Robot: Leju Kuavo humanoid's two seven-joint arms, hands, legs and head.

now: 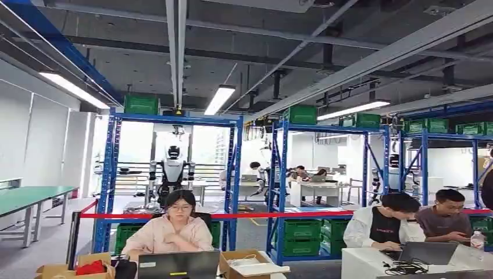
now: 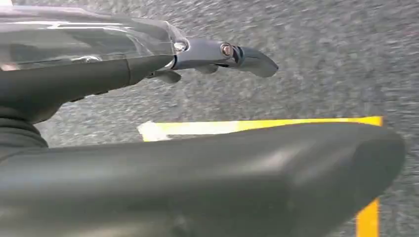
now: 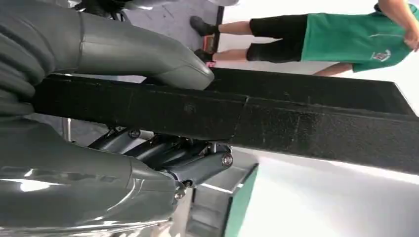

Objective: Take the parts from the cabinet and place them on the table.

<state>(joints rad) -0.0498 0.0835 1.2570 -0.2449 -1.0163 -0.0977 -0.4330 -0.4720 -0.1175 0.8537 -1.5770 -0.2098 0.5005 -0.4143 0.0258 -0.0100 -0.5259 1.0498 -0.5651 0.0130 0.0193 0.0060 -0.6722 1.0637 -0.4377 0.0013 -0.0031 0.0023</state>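
Blue racks (image 1: pixel 174 174), green crates (image 1: pixel 302 229), seated people (image 1: pixel 174 226)

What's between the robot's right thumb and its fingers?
A long black bar, in the right wrist view: the right hand grips it, thumb one side, fingers the other.

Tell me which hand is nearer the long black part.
Right. The right hand grips the long black part, thumb on one side, fingers on the other. The left hand hangs above grey floor, holding nothing.

Head view faces level across the hall toward blue racks (image 1: pixel 174 174). Left wrist view looks close down at floor (image 2: pixel 296 89); right wrist view sits close behind its hand (image 3: pixel 148 148).
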